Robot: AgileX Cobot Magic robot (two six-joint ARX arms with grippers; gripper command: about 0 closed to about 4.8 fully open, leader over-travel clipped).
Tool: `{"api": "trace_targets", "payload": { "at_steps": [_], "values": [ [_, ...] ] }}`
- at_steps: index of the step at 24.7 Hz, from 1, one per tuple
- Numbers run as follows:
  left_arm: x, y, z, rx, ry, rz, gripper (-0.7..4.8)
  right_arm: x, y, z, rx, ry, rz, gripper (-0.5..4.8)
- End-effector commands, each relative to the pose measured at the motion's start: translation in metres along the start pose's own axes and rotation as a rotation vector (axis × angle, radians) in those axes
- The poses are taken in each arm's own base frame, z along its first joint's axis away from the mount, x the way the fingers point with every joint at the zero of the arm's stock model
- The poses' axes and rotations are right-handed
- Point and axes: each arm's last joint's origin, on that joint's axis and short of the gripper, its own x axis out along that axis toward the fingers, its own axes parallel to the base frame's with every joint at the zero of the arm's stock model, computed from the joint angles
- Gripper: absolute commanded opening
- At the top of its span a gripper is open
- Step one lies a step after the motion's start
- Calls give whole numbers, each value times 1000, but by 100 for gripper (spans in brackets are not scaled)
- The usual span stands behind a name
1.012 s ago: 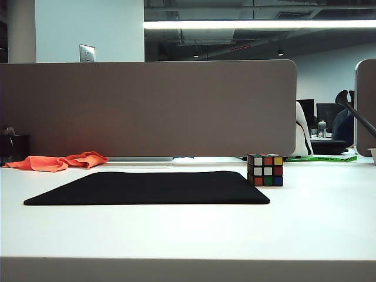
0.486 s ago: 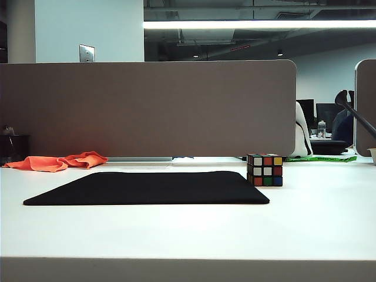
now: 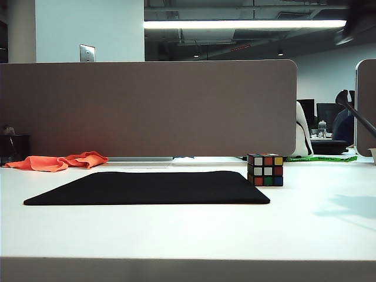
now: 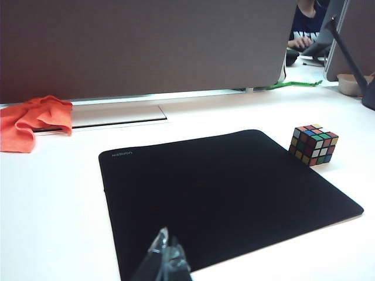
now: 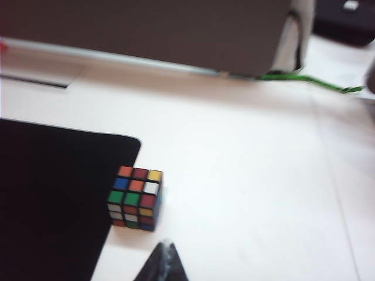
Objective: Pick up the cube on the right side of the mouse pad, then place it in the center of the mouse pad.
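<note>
Cube (image 3: pixel 265 170) sits on the white table (image 3: pixel 188 235) in the exterior view, just off the right edge of the black pad (image 3: pixel 147 188), near the pad's far right corner; whether the two touch cannot be told from here. It stands flat, one face showing white, orange, yellow, red, green and blue stickers. An orange cloth (image 3: pixel 57 161) lies beyond the pad's far left corner, well apart from the cube, with a grey divider (image 3: pixel 147 108) standing behind both. A dark blur at the upper right corner of this view (image 3: pixel 359 23) may be an arm; neither gripper can be made out here.

From the left wrist, the left gripper (image 4: pixel 166 263) hangs over the pad's (image 4: pixel 222 193) near edge, far from the cube (image 4: pixel 313 144). Its tips lie together, clenched on nothing. The cube stands beside the pad's right edge near the far corner, and the cloth (image 4: pixel 32 120) lies past the pad's opposite side.

From the right wrist, blurred, the right gripper (image 5: pixel 162 266) hovers above bare table (image 5: pixel 252 175), high up and well away from the cube (image 5: pixel 135 198). Its dark tips meet in a point, clamped together and empty. The cube stands right against the pad's (image 5: pixel 53 199) edge, outside it.
</note>
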Motion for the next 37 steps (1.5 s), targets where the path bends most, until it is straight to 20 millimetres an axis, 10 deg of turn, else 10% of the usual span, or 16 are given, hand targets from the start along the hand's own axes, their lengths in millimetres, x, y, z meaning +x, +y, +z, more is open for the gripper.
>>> {"api": "trace_targets", "payload": {
  "at_steps": [1, 16, 21, 25, 37],
  "values": [
    [2, 0, 6, -20, 19, -3, -6, 27, 16, 13, -9, -10, -35, -5],
    [67, 21, 52, -29, 170, -27, -6, 132, 37, -15, 142, -3, -143, 14],
    [89, 18, 61, -28, 184, -86, -6, 150, 42, -11, 144, 95, -144, 119],
    [104, 10, 59, 2, 196, -112, -6, 170, 47, 0, 143, 129, -83, 380],
    [108, 9, 59, 13, 185, -74, -6, 234, 48, -20, 170, 273, -82, 476]
  ]
}}
